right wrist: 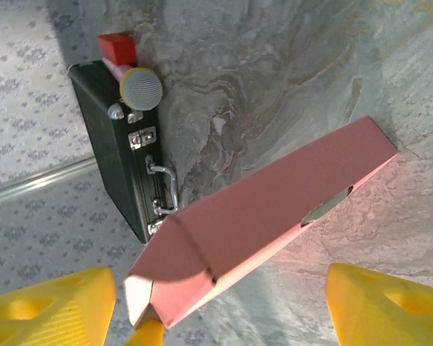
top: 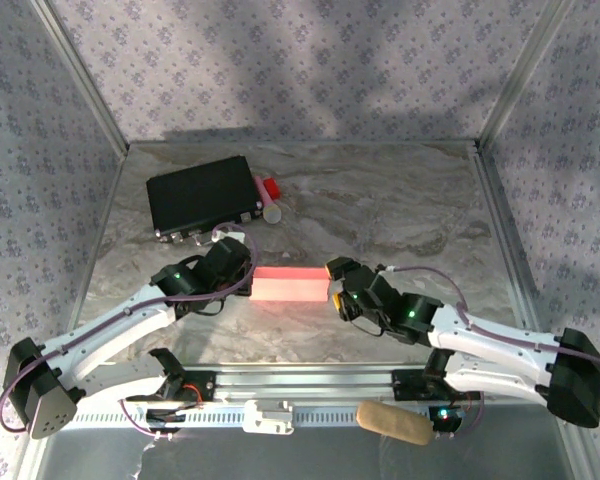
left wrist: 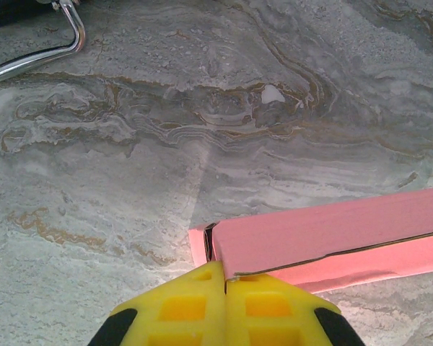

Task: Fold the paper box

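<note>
Top view: the paper box (top: 290, 284) is held above the table (top: 400, 210) between our arms, its long axis running 9 to 3 o'clock. The left gripper (top: 248, 278) sits at the 9 o'clock end and the right gripper (top: 336, 287) at 3, with the black case (top: 202, 197) off at 11.

Left wrist: our fingers (left wrist: 180, 306) are pressed together on the box's near corner, and the box stretches toward 3.

Right wrist: the jaws stand wide apart with the box between them, untouched and pointing toward 2. Its near end flap looks untucked, so we should keep the pinch steady, close squarely on that end and avoid creasing.
</note>
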Motion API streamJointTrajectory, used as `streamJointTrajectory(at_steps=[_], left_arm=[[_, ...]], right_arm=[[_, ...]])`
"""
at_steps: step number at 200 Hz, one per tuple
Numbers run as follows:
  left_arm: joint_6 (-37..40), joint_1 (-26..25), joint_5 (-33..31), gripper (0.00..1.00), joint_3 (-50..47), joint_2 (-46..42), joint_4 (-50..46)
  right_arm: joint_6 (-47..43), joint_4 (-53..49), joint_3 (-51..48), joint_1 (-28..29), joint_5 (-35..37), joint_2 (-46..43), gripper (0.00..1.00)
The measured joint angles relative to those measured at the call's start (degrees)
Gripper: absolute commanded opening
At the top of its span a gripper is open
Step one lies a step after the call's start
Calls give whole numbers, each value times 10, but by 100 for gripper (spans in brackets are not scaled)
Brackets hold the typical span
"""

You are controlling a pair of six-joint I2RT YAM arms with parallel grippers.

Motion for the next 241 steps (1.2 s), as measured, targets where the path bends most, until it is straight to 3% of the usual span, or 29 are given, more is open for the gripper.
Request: streamJointTrajectory(at_steps=[33, 71, 111, 124, 143, 191, 219, 241], left_arm=[[-2, -1, -1, 0, 1, 2, 0], [-2, -2, -2, 0, 4, 6, 0], [-2, -4, -2, 0, 6, 7, -1], [-3, -4, -1, 18, 7, 7, -2], [-11, -4, 4, 34, 7, 5, -14], [-36, -6, 31, 57, 7, -73, -25], [-68, 4, 31, 56, 7, -131, -19], [-103, 43, 48, 56, -7, -147, 3]], right_arm=[[18, 45, -10, -23, -30, 7, 72], [28, 78, -16, -38, -56, 15, 55], [30, 94, -19, -43, -62, 26, 47], [30, 99, -21, -44, -62, 27, 46], [29, 101, -22, -44, -62, 27, 43], [26, 105, -22, -45, -63, 31, 41], [24, 105, -22, -47, -62, 32, 41], [22, 106, -22, -48, -63, 32, 40]])
